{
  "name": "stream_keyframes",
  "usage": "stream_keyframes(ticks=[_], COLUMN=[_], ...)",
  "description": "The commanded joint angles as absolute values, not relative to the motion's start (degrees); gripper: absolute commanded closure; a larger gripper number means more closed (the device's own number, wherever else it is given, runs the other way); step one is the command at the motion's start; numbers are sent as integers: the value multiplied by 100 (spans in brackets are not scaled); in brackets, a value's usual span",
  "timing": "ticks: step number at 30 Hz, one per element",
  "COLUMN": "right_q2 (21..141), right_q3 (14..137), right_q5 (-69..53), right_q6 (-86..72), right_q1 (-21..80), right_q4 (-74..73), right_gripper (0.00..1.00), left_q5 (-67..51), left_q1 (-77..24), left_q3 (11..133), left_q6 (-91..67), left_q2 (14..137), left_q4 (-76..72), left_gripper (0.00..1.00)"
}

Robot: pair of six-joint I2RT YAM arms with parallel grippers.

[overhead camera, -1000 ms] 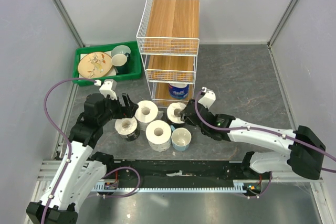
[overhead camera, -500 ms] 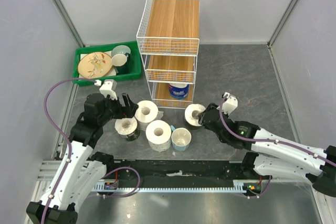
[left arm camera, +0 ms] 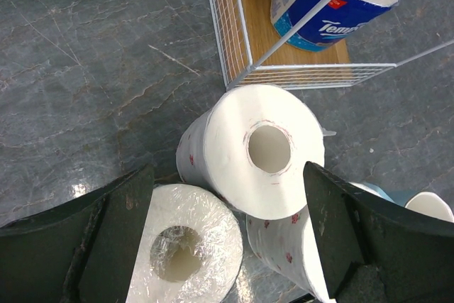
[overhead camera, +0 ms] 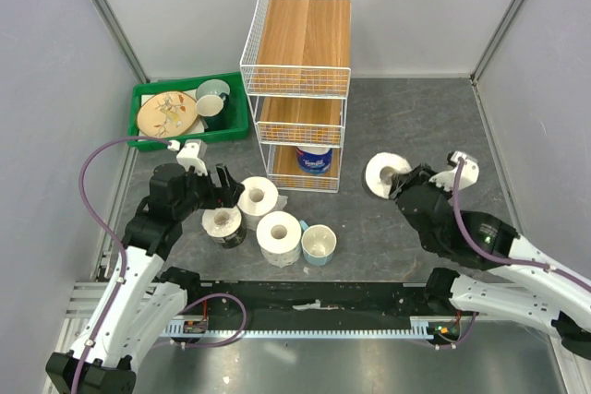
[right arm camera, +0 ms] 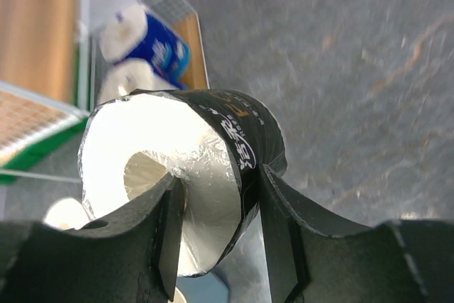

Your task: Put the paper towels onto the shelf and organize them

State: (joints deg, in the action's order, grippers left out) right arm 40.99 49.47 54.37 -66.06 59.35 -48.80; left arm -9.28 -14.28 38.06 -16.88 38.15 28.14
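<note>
Carried rightward over the last second, the dark-wrapped roll (overhead camera: 382,173) has gone from the front of the shelf (overhead camera: 297,71) to a spot off the shelf's right side. It is clamped in the right pincer (overhead camera: 403,182). The left arm has kept its pose.

Only the right wrist view shows the grip closely. The two fingers pinch the roll's wall, one on the core side and the other on the dark printed wrapper, with its hollow core facing the camera. From above, the wrapper hardly shows and the roll reads as white against the grey bench (overhead camera: 416,117).

The left pincer (overhead camera: 224,187) is spread wide and holds nothing, in front of the shelf's left corner. Its wrist view shows a white roll with red print (left arm camera: 259,150) between the spread fingers, just before the shelf's wire corner. A film-wrapped roll (left arm camera: 181,246) sits just beside it, nearer the camera.

A blue-wrapped roll (overhead camera: 314,160) lies on the shelf's bottom board. A third white roll (overhead camera: 279,235) and a pale blue cup (overhead camera: 319,244) stand on the bench in front of the shelf. A green tray of dishes (overhead camera: 148,94) sits to the shelf's left.
</note>
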Motion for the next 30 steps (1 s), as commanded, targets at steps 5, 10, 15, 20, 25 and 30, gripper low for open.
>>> stream_keyframes(ticks=[5, 10, 15, 20, 25, 30], right_q2=[5448, 5564, 5895, 6704, 7303, 7909], right_q3=[7047, 7339, 7601, 8348, 8814, 9078], right_q5=[6767, 6180, 4917, 3685, 2062, 757], right_q6=[-4967, -3994, -3499, -3454, -3656, -4007], right_q1=[5539, 4232, 3175, 2216, 1286, 642], right_q4=[-4843, -3924, -3358, -3200, -2848, -2435], right_gripper=[49, 54, 55, 52, 53, 54], left_q5=[-1055, -1020, -1063, -1028, -1037, -1028], left_q1=[-1459, -1450, -1459, -1459, -1459, -1459], left_q3=[3814, 3806, 3823, 3806, 3806, 3814], left_q6=[-1644, -1644, -1635, -1635, -1626, -1635], left_q2=[3823, 3779, 3823, 3771, 3762, 3762], left_q4=[2584, 2575, 2584, 2584, 2575, 2584], left_gripper=[7, 7, 7, 7, 7, 7])
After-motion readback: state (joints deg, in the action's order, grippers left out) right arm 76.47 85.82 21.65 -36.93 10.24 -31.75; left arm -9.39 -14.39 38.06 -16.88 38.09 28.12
